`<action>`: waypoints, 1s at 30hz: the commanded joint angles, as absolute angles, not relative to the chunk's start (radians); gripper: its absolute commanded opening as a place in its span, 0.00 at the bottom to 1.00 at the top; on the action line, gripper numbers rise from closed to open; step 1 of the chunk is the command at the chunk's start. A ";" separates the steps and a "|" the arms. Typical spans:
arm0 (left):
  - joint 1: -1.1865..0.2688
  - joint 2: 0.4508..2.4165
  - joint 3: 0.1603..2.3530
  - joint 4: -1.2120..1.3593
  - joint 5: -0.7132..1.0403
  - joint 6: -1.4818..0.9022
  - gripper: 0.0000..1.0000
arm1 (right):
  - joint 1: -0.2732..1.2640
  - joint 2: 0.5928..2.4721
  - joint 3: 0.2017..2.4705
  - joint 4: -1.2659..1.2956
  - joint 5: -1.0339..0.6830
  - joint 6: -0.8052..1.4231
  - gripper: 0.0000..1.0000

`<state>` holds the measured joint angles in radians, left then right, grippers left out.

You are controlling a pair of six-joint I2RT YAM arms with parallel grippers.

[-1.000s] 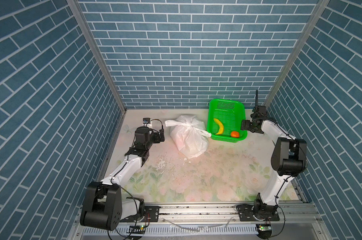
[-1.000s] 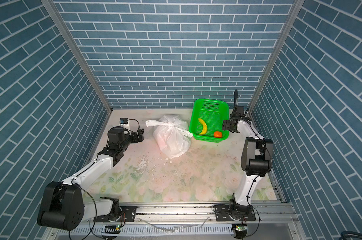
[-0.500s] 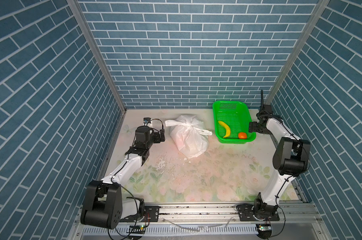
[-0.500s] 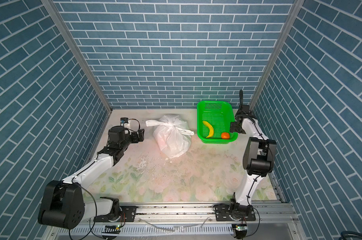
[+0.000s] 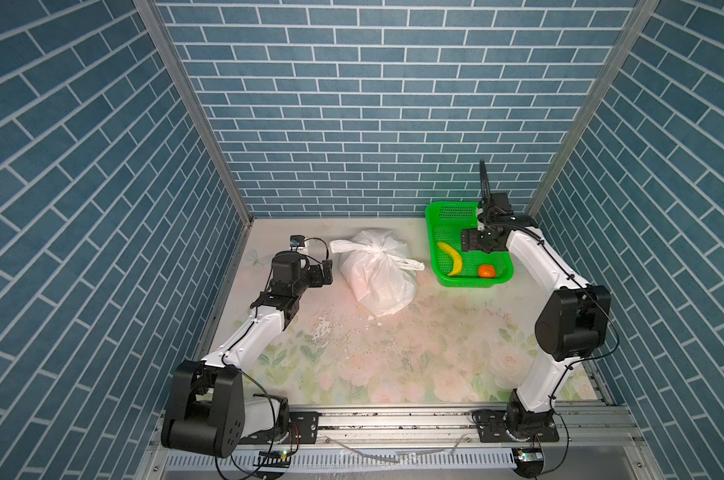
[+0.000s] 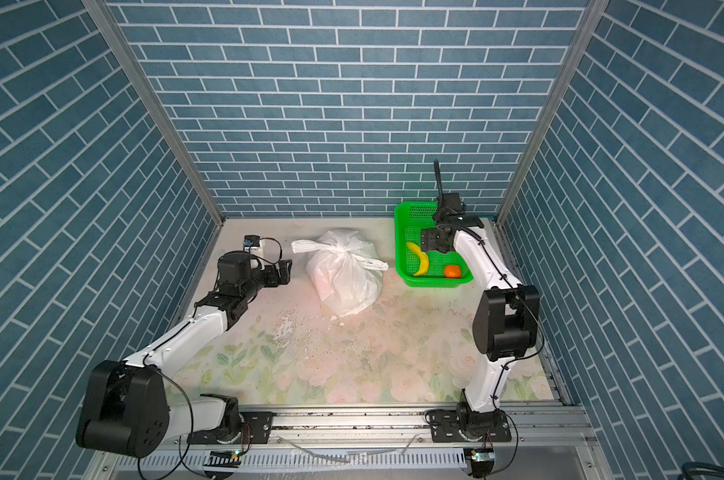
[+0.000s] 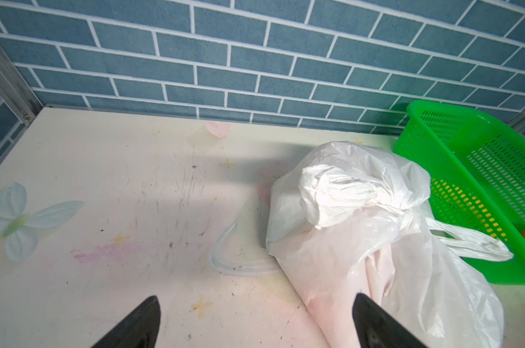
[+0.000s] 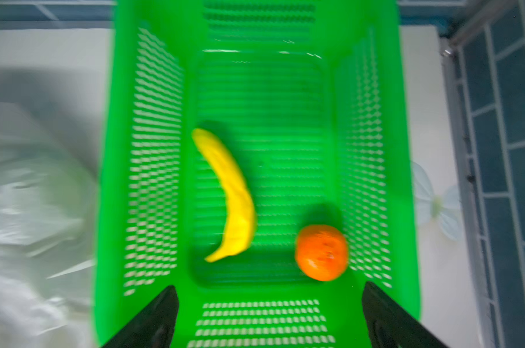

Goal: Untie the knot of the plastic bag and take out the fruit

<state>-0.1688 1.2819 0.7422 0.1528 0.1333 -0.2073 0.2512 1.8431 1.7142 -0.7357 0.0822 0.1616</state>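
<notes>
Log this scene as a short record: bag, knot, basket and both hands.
bag: plastic bag lying on the table, beside the green basket
knot: knot tied, handle ends sticking out to either side
bag contents: hidden by the plastic
basket contents: banana and tangerine, apart from each other
left hand: left hand open, empty, close beside the bag
right hand: right hand open, empty, over the basket
</notes>
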 commanded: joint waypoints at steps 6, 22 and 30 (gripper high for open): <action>-0.191 1.227 0.714 0.120 0.215 -0.241 1.00 | 0.351 2.068 1.929 -0.716 -0.015 0.237 0.85; -0.195 1.226 0.681 0.142 0.192 -0.255 1.00 | 0.364 2.301 2.114 -0.819 0.045 0.216 0.35; -0.201 1.258 0.694 0.150 0.200 -0.255 1.00 | 0.327 2.210 1.967 -0.789 0.112 0.156 0.09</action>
